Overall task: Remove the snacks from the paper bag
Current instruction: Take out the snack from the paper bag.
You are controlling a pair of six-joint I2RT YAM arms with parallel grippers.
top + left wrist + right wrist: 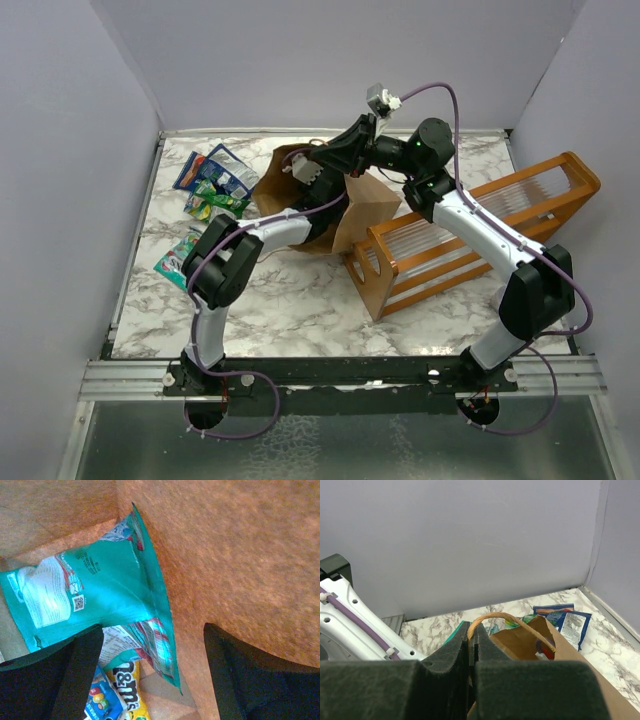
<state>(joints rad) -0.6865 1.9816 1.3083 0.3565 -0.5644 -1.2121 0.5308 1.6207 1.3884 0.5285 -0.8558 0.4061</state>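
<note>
Mid-unload: reaching into the paper bag (pixel 370 215) for another snack

From above, the bag lay at the table's (pixel 300 310) back, freed snacks (pixel 215 180) to its left. Inside, my left end effector (pixel 152 635) gaped empty over a teal packet (pixel 100 590), whose long axis ran roughly crosswise; next I should probably close on its crimped edge. My right end effector (pixel 471 645) was pinched shut on the bag's handle (pixel 495 616).

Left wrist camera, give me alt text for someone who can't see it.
Inside a brown paper bag, a teal snack packet lies over a yellow candy packet. The left gripper is open, its black fingers at the bottom corners.
</note>
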